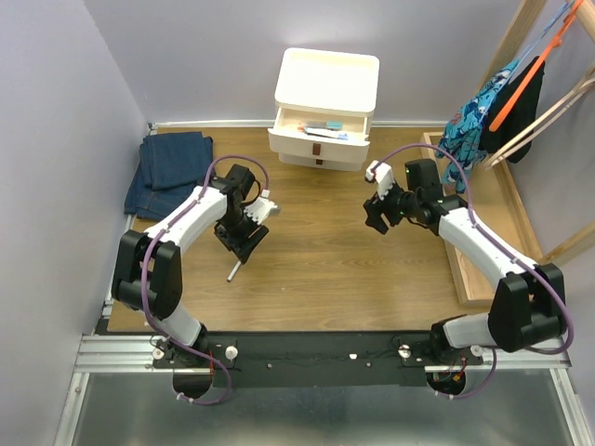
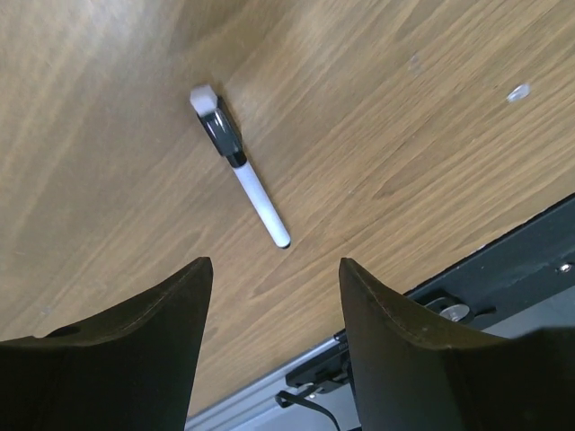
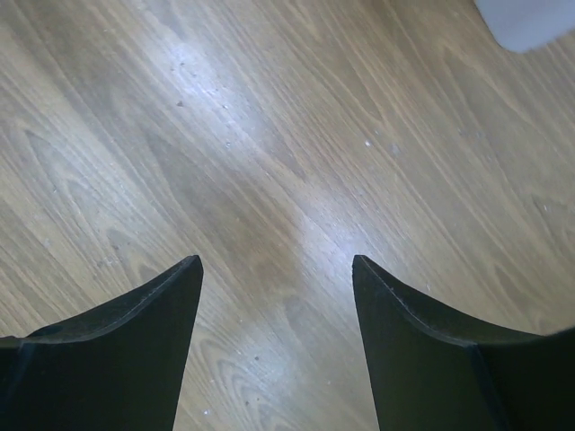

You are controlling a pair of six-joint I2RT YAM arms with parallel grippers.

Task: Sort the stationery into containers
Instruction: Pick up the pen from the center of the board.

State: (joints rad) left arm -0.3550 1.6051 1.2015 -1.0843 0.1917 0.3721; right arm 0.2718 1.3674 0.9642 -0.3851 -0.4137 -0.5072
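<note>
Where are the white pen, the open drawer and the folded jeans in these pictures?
white pen [image 2: 259, 202]: left wrist view, on its white barrel.
open drawer [image 1: 293, 142]: top external view, on its front panel.
folded jeans [image 1: 170, 172]: top external view, middle of the cloth.

Bright, even overhead light, soft shadows, pale glare on the wooden table [image 3: 269, 206], sharp focus.

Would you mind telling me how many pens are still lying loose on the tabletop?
1: a white pen with a black band lies on the table, right by the left gripper. More could be hidden from these views.
</note>
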